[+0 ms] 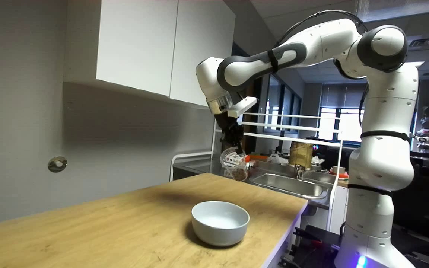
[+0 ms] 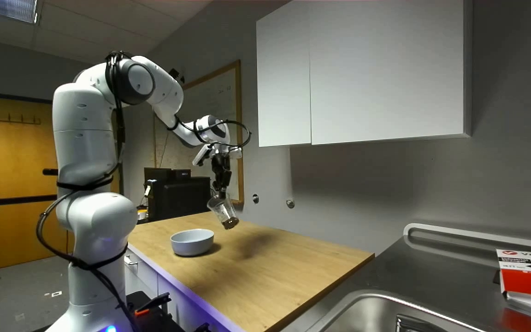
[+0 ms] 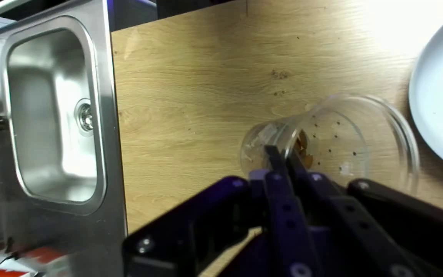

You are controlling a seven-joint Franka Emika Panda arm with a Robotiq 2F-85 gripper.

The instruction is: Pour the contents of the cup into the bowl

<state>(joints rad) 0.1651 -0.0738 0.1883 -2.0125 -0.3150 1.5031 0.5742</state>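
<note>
Leaning toward white bowl (image 1: 220, 231), above wood-grain desk (image 1: 125, 230): clear tumbler (image 2: 223, 211), brown bits (image 2: 230, 223) at bottom, pinched in black claw (image 3: 282, 153).

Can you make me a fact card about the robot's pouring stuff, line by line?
Pour into: wide, round white bowl, upright on light-brown wooden counter
Pour from: clear, see-through tumbler, tilted in the air, mouth up, leaning toward the bowl
Held by: black fingers, closed on its wall
Inside it: small brown bits, at its bottom end
Nearby: shiny steel sink
</note>
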